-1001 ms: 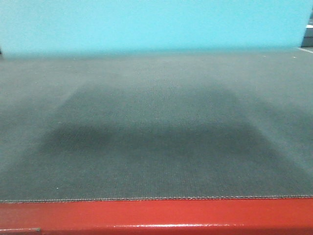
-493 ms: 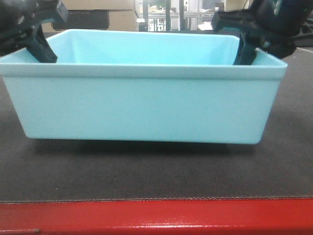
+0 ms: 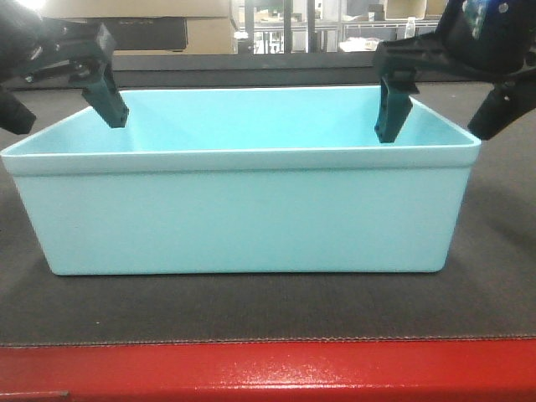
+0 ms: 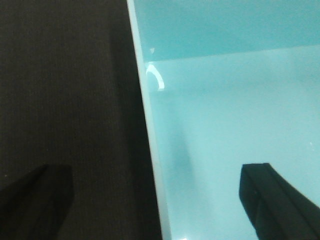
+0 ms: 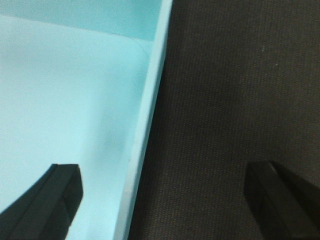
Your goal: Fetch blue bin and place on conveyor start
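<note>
The blue bin (image 3: 251, 209) sits upright on the dark grey belt of the conveyor start (image 3: 251, 314), just behind its red edge (image 3: 268, 373). My left gripper (image 3: 63, 105) is open and straddles the bin's left end wall, one finger inside and one outside, touching neither side. My right gripper (image 3: 444, 113) is open the same way over the right end wall. In the left wrist view the bin rim (image 4: 150, 150) runs between the fingers of the left gripper (image 4: 152, 195). In the right wrist view the rim (image 5: 145, 125) runs between the fingers of the right gripper (image 5: 162, 195).
Brown cardboard boxes (image 3: 142, 17) and metal racking (image 3: 310, 25) stand beyond the belt's far side. Belt surface lies on both sides of the bin (image 4: 65, 90) (image 5: 235, 90).
The bin came down from close in front of the camera onto the belt. Both grippers, which held its end walls half a second ago, have opened and risen slightly.
</note>
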`<control>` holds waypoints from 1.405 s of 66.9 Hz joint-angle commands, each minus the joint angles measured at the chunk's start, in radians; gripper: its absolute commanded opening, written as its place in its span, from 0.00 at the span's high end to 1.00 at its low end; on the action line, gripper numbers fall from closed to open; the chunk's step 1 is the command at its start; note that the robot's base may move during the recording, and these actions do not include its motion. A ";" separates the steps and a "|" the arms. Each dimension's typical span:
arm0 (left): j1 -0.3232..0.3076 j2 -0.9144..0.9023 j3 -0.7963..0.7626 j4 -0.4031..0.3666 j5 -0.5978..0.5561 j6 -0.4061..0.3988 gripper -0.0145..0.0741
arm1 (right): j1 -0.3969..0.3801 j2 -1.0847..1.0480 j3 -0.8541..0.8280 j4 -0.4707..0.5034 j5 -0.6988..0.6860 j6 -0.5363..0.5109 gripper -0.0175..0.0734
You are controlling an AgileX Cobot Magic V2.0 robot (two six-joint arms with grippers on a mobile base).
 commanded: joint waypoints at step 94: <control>0.285 -1.162 0.523 0.081 -0.054 0.071 0.96 | -0.221 -1.202 0.760 -0.155 -0.403 -0.055 0.99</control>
